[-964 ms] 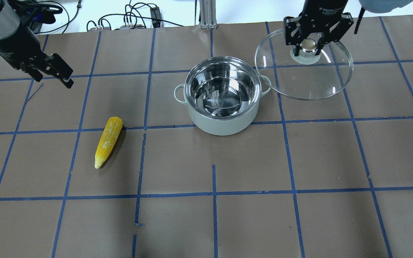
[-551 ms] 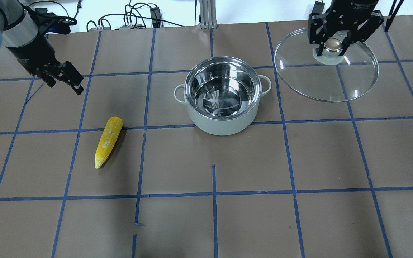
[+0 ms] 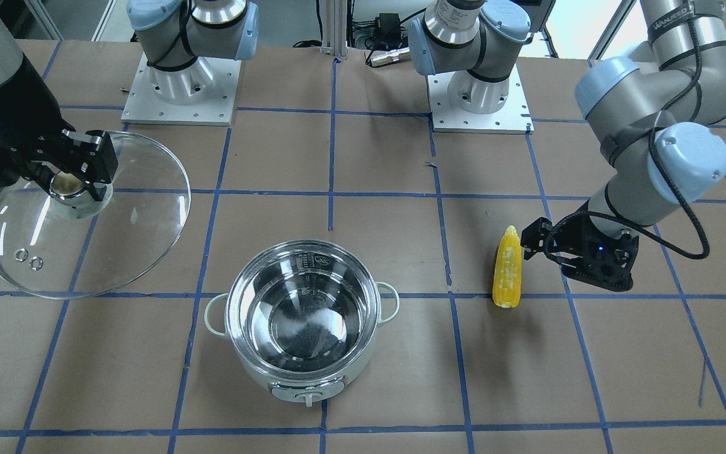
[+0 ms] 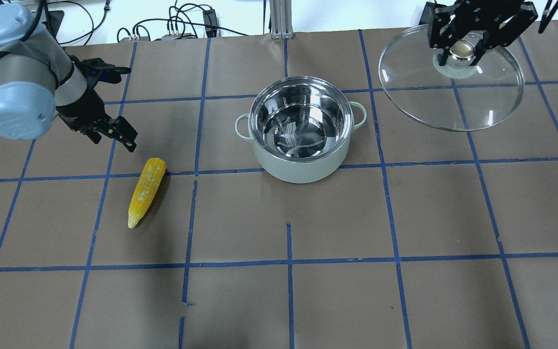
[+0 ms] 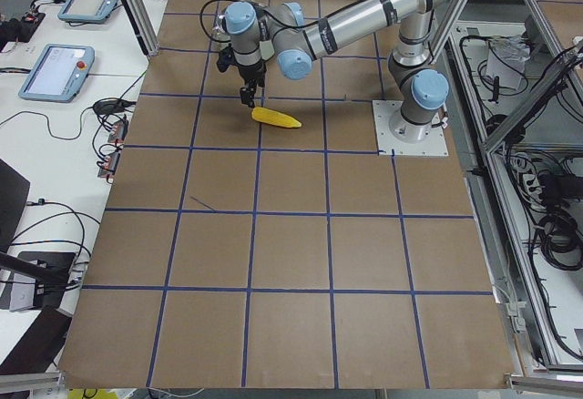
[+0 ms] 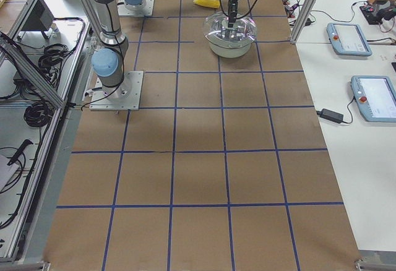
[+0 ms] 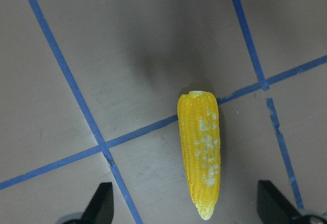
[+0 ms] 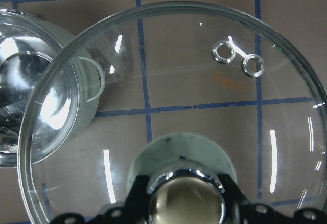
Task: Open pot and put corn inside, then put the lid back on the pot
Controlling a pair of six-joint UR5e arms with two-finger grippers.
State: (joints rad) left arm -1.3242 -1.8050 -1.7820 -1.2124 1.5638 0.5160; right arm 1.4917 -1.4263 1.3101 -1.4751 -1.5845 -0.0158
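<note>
The pot (image 4: 298, 169) stands open and empty mid-table; it also shows in the front view (image 3: 303, 386). The corn (image 4: 147, 191) lies on the table to the pot's left, also seen in the front view (image 3: 507, 275) and the left wrist view (image 7: 200, 155). My left gripper (image 4: 114, 139) is open and empty, hovering just behind the corn's blunt end, with its fingers wide apart in the left wrist view. My right gripper (image 4: 463, 51) is shut on the knob of the glass lid (image 4: 453, 104) and holds it tilted in the air to the right of the pot (image 8: 30, 81).
Brown paper with a blue tape grid covers the table (image 4: 288, 291). Cables and plugs (image 4: 182, 26) and an aluminium post (image 4: 279, 19) lie along the far edge. The two arm bases (image 3: 180, 88) (image 3: 479, 94) stand on the robot's side.
My left arm has swung down and right, bringing the open gripper close to the corn. My right gripper has carried the lid farther right, away from the pot. Pot and corn have not moved.
</note>
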